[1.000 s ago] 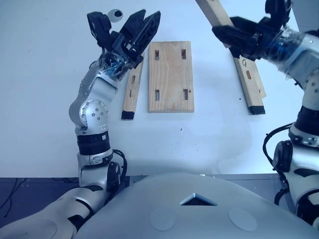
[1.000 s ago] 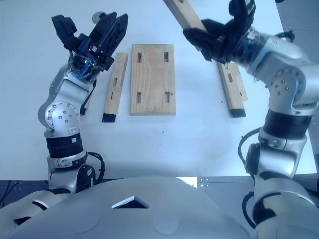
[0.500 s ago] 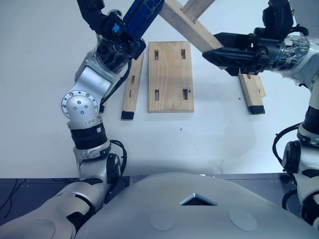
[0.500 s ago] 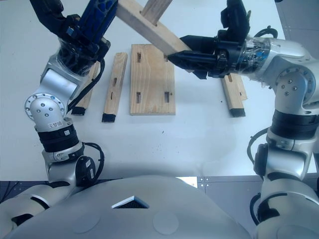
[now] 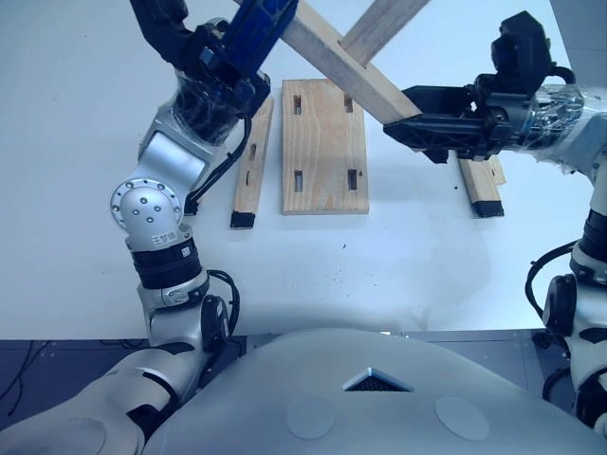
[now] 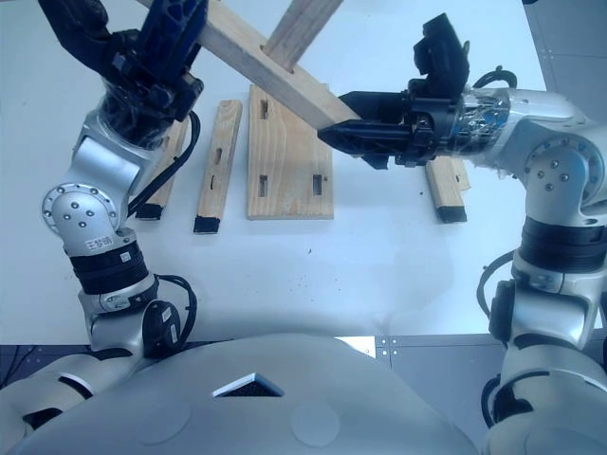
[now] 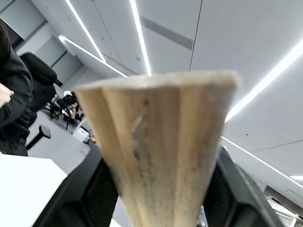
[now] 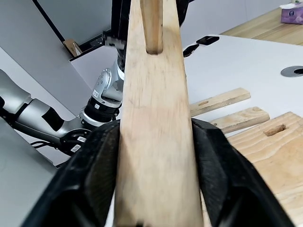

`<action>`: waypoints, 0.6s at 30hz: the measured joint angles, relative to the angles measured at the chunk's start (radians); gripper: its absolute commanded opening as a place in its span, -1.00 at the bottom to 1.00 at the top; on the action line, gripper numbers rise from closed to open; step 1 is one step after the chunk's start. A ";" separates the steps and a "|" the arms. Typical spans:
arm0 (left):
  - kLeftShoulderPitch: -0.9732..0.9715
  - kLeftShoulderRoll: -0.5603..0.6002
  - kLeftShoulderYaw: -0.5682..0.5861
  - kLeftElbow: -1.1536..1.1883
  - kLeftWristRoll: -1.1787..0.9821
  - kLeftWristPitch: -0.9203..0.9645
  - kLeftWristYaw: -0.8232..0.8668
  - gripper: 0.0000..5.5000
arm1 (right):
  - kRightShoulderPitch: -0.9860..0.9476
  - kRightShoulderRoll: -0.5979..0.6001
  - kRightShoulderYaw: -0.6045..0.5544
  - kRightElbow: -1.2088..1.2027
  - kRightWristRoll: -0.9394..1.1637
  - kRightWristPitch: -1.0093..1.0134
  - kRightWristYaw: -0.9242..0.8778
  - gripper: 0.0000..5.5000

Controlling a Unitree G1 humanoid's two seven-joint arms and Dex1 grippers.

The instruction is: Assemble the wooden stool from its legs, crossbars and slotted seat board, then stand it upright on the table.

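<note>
Left pincer (image 6: 180, 19) is up over the table's (image 5: 76, 190) far left area, clamped tight on the upper end of the held leg (image 6: 247, 62); the left wrist view shows the wood end jammed between both black fingers. Below that arm, an outer leg (image 6: 163, 185) lies flat on the table, partly hidden by the arm. Just right of it is a loose leg (image 5: 248, 175), flat, black cap toward the near edge, slots facing up. Seat board (image 5: 324, 180) lies flat mid-table beside it, not touching, four slots showing. The held leg hangs in the air across the board's far end, slanting down from left to right. Crossbar (image 5: 384, 24) sits through the leg's slot and sticks up toward the far right. Right pincer (image 5: 406, 114) is closed on the leg's lower end, one finger on each side face, above the board's right edge. Toward the table's right edge, right-side leg (image 5: 479, 185) lies flat with its black cap near, with another wooden piece touching its outer side, mostly hidden.
</note>
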 measured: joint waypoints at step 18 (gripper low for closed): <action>0.064 0.339 0.029 0.201 0.364 -0.141 -0.280 -0.22 | 0.003 0.086 0.144 0.362 -0.473 -0.307 -0.370 0.38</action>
